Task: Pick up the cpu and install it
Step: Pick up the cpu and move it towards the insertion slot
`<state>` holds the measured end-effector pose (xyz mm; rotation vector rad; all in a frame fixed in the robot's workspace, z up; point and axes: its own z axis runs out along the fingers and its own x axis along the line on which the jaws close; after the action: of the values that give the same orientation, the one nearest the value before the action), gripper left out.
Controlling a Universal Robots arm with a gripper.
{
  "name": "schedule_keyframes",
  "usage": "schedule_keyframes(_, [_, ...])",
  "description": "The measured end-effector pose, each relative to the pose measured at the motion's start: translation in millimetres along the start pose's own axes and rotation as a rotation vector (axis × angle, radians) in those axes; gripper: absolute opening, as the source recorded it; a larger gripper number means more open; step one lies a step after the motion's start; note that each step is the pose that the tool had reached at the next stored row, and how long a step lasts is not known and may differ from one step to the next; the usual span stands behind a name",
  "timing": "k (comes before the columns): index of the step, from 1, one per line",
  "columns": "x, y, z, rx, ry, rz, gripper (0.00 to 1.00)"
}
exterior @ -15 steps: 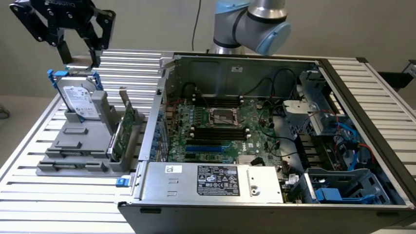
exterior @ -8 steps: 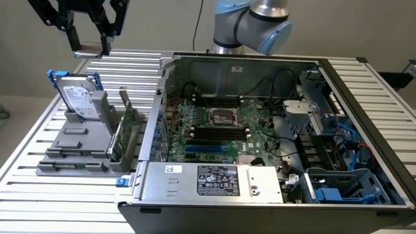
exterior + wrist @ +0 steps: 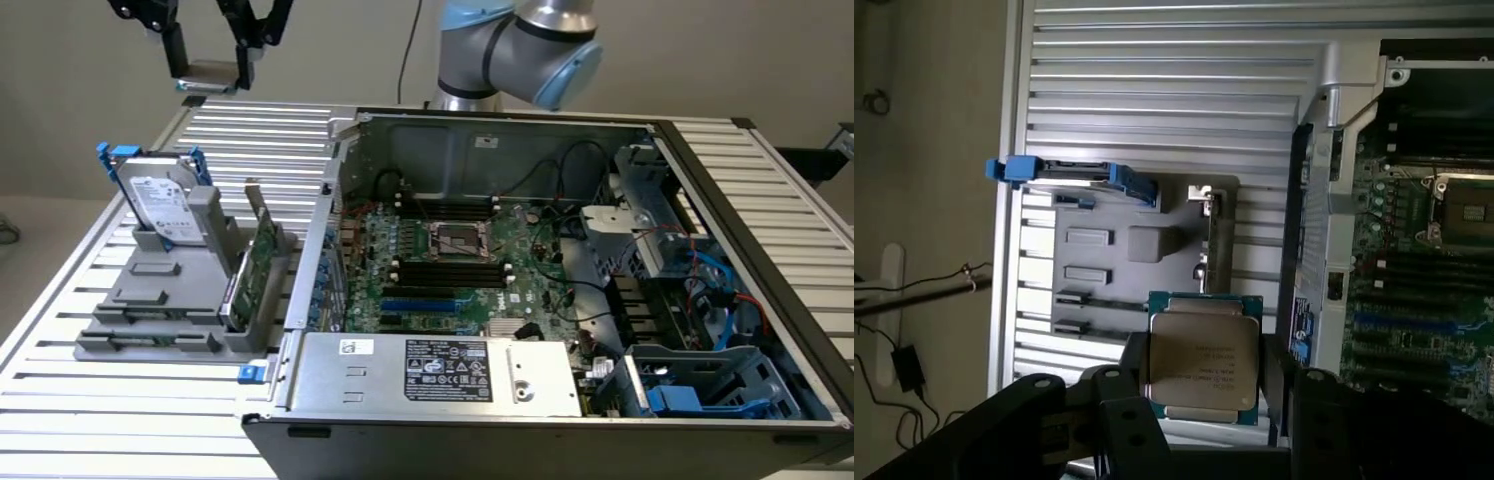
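1. A ribbed aluminium table (image 3: 60, 340) carries an open steel case (image 3: 441, 150).
2. A green motherboard (image 3: 534, 285) lies flat inside the case.
3. A grey plastic rack (image 3: 160, 310) holds a silver hard drive (image 3: 167, 205) upright.
4. The black gripper (image 3: 210, 72) is clamped on the cpu (image 3: 1202, 360), a flat square chip with a matte metal lid. The chip is held aloft at the exterior view's upper left, well apart from the square, metal-framed socket (image 3: 458, 239).
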<state>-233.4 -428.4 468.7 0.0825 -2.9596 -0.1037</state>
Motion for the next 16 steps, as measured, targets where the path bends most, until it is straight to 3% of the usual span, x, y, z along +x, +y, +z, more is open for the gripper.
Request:
schedule_keyframes(3, [-12.5,-0.8,-7.7,-0.0026,0.0082,0.000,0.55])
schedule_keyframes(7, [-29.8,-2.2,-13.5,-0.0053,0.0146,0.000,0.55])
schedule_keyframes(16, [-69.9,-5.5,-21.3,-0.0090,0.0167,0.000,0.55])
